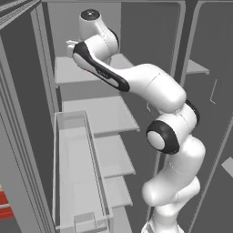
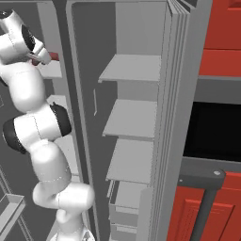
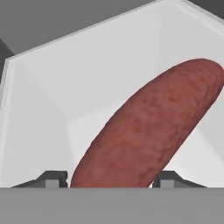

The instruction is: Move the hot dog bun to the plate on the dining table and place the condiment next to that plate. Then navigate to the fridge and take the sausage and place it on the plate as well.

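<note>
In the hand view, the sausage (image 3: 148, 131) lies on a pale grey fridge shelf (image 3: 65, 87). Its long axis runs diagonally from lower left to upper right. The gripper (image 3: 111, 180) straddles its near end, one fingertip (image 3: 52, 179) just off each side, not yet closed on it.

Red cabinet fronts (image 2: 221, 33) stand to the right of the open grey shelving. A black recessed opening (image 2: 212, 129) lies below them, with a dark bar handle (image 2: 204, 207) over a red panelled door (image 2: 188, 216) beneath.
</note>
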### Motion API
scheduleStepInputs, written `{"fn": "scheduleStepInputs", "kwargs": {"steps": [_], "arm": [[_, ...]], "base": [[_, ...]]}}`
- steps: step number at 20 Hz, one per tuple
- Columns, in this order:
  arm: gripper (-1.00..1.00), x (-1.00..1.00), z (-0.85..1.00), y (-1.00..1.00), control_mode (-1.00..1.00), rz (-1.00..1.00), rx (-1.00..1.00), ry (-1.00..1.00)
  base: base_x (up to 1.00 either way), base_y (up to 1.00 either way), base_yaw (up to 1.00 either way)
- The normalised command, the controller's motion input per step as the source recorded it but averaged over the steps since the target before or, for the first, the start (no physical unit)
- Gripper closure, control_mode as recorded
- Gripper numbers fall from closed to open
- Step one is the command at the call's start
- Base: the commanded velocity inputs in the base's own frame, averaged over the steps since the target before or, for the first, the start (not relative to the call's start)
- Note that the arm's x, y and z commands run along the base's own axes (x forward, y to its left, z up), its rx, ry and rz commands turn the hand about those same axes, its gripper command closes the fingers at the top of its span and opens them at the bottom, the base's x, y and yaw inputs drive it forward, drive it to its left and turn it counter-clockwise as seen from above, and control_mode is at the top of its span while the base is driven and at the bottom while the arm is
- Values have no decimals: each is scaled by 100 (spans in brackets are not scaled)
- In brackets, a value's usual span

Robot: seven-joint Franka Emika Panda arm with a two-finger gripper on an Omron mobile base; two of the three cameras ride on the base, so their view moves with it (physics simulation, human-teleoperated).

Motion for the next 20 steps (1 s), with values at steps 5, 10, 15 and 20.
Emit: {"fn": "scheduleStepInputs", "kwargs": {"steps": [5, 10, 15, 20], "arm": [[100, -100, -4, -16, -100, -12, 7, -27], [100, -89, 0, -40, -100, -9, 13, -11], [100, -64, 0, -58, -100, -2, 15, 0], [100, -57, 5, -51, -100, 0, 10, 0]], "base": [[0, 0, 0], [0, 0, 0], [0, 0, 0], [0, 0, 0]]}}
